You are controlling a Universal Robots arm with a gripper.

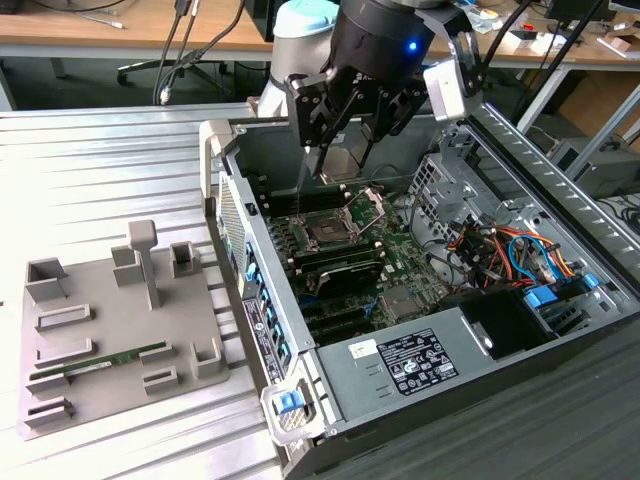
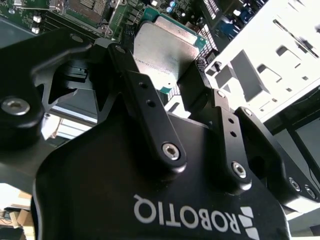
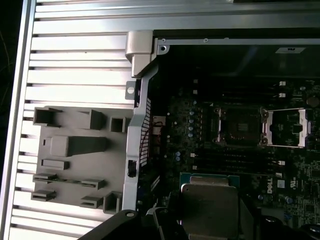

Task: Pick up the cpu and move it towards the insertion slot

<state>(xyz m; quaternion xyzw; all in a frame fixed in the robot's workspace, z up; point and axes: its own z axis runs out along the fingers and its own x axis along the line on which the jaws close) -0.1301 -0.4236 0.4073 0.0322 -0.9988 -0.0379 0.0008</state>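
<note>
Upper centre of the exterior view: the gripper [image 1: 346, 160] pinches the cpu [image 2: 165, 52], carried over the insertion slot [image 1: 325, 232]; closing in calls for careful squaring.

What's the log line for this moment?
gripper: shut on cpu | cpu: held above motherboard in open case | insertion slot: empty, bracket open
</note>
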